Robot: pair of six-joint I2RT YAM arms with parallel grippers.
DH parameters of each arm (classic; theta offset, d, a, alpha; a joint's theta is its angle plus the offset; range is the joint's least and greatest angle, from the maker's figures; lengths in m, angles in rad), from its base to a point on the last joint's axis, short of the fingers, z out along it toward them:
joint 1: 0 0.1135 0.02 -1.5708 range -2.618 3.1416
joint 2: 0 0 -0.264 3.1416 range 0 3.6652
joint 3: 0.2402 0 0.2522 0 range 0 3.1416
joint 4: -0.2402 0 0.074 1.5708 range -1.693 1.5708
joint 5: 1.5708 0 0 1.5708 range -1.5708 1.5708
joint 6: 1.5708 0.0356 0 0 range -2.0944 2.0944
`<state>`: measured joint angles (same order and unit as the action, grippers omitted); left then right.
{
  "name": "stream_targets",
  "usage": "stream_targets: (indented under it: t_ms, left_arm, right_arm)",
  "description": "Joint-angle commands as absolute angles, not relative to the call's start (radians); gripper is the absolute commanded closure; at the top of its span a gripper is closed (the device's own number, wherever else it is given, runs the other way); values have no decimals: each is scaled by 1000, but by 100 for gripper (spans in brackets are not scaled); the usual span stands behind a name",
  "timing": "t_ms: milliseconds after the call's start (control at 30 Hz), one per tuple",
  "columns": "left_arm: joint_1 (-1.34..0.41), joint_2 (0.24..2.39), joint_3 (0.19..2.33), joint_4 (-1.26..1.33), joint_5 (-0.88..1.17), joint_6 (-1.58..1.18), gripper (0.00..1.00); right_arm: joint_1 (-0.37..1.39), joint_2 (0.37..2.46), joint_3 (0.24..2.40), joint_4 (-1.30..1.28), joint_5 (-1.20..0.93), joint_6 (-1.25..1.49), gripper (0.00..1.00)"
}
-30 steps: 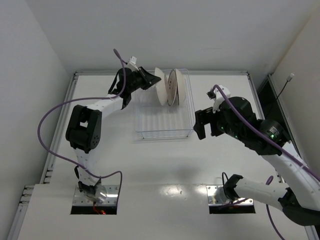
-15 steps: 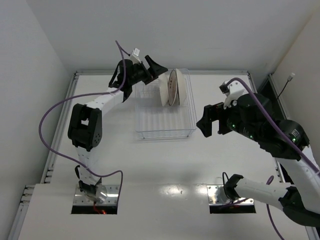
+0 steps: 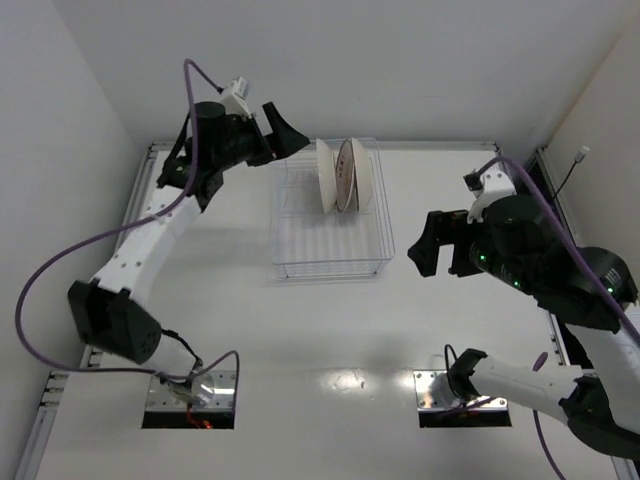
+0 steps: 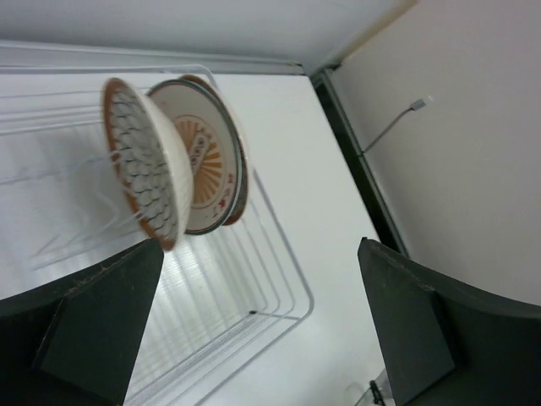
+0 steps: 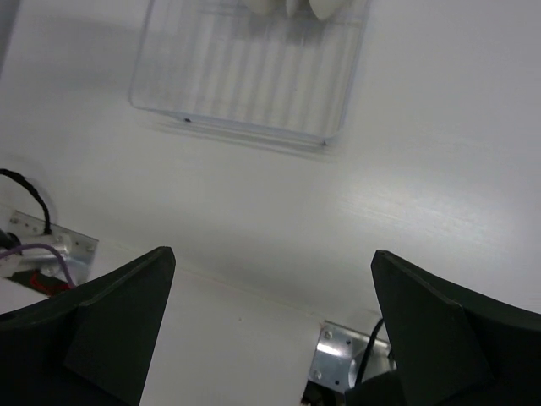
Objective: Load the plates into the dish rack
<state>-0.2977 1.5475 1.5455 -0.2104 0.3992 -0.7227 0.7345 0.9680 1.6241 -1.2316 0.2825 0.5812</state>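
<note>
At the far end of the dish rack point(image 3: 330, 255), the plates point(image 3: 343, 175) stand on edge, faces twd my left pincer point(image 3: 292, 135), near, spread & empty; right pincer point(image 3: 424, 246), also spread, sits farther off.

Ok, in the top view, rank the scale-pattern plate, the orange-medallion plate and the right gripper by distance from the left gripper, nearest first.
1. scale-pattern plate, leftmost in the rack.
2. orange-medallion plate, just right of it.
3. right gripper, off the rack's right side.
</note>
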Motion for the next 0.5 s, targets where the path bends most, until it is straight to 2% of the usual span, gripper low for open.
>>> stream_targets:
  t_ms: [0,200,333,467]
  left_arm:
    - [-296,1407,1553,-515,202,-534,0]
    - [-296,1073,1275,-604,-52,-434,0]
    - [-296,853,1065,-580,-225,-434,0]
    - [-305,661,826,-522,-226,-443,0]
  right_arm:
    - [732,994,1563,-1321,330,655,0]
    - [732,922,1384,-1165,213,643,0]
    - [732,761,1138,-926,251,614,0]
    - [732,709,996,-749,307,600,0]
